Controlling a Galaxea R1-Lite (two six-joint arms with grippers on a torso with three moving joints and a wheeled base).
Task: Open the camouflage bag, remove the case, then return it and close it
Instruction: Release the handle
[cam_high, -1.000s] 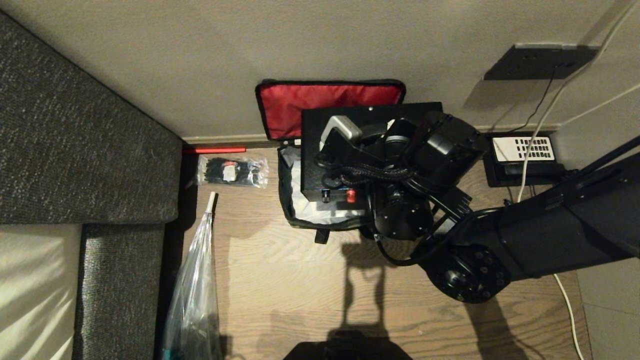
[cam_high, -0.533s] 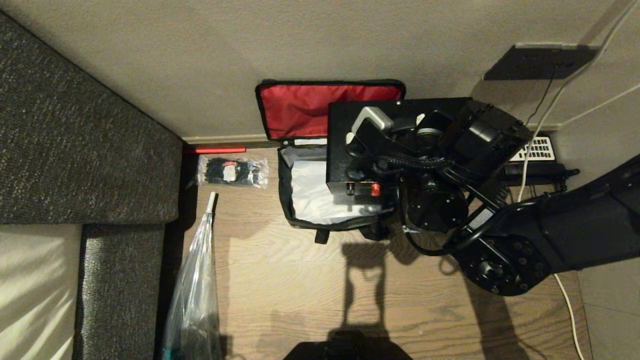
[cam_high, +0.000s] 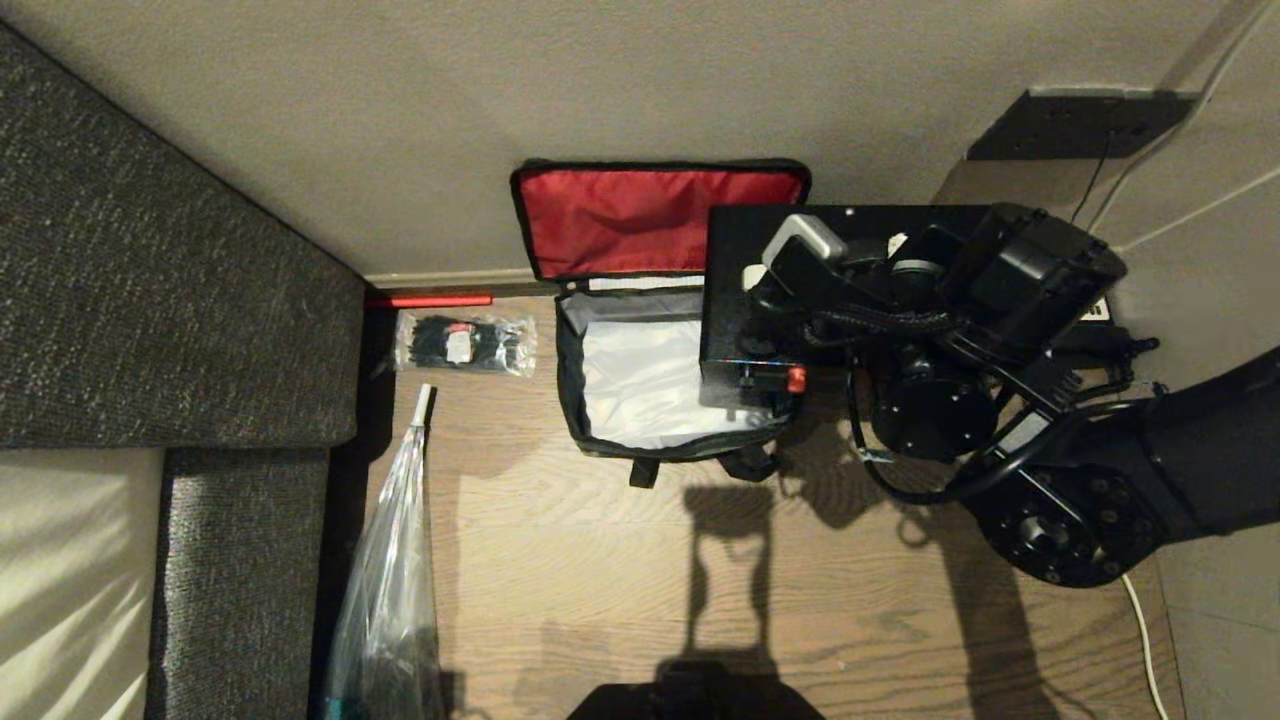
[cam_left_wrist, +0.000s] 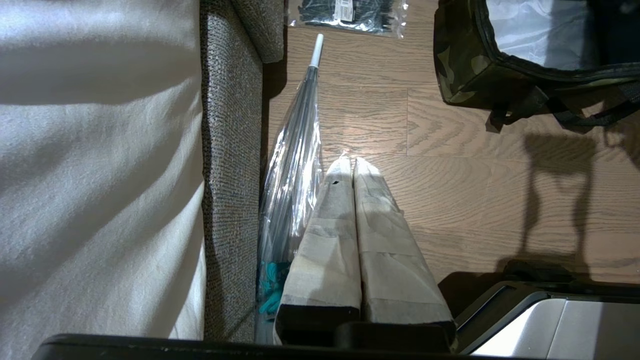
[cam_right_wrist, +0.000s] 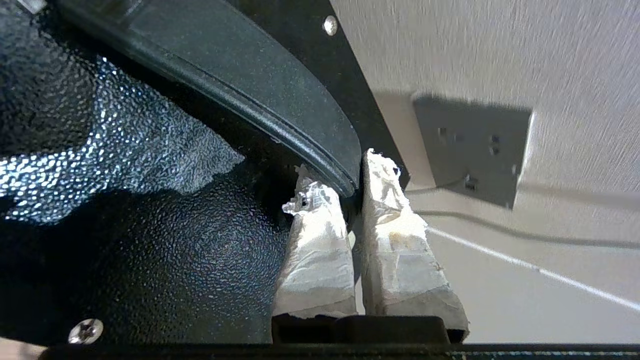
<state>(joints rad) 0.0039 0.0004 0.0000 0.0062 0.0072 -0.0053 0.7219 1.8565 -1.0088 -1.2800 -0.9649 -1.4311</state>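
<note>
You see the pebbled, flat black case (cam_high: 735, 300) hanging above the right end of the open camouflage bag (cam_high: 600, 440), grey lining bare on the wooden floor (cam_high: 600, 570). Your right gripper (cam_right_wrist: 352, 187) pinches the case's smooth curved handle (cam_right_wrist: 260, 95) between taped fingers. The left gripper (cam_left_wrist: 350, 165) hangs closed and empty near the sofa (cam_left_wrist: 230, 150).

1. Head view: high, facing steeply down at the floor by the wall; the camouflage bag (cam_high: 640, 400) sits mid-frame, just left of the right gripper (cam_high: 880, 262), which holds the case (cam_high: 735, 300).
2. Left wrist view: high, behind the left gripper (cam_left_wrist: 348, 165), facing down at the floor; bag (cam_left_wrist: 470, 65) well ahead of the fingertips and off to the side.
3. Right wrist view: very close, behind the fingers (cam_right_wrist: 320, 235); case handle (cam_right_wrist: 280, 105) fills the frame, wall beyond.
4. Shared: bag, floor and the clear plastic bag (cam_high: 385, 590) appear in the head and left wrist views; the case in the head and right wrist views.
</note>
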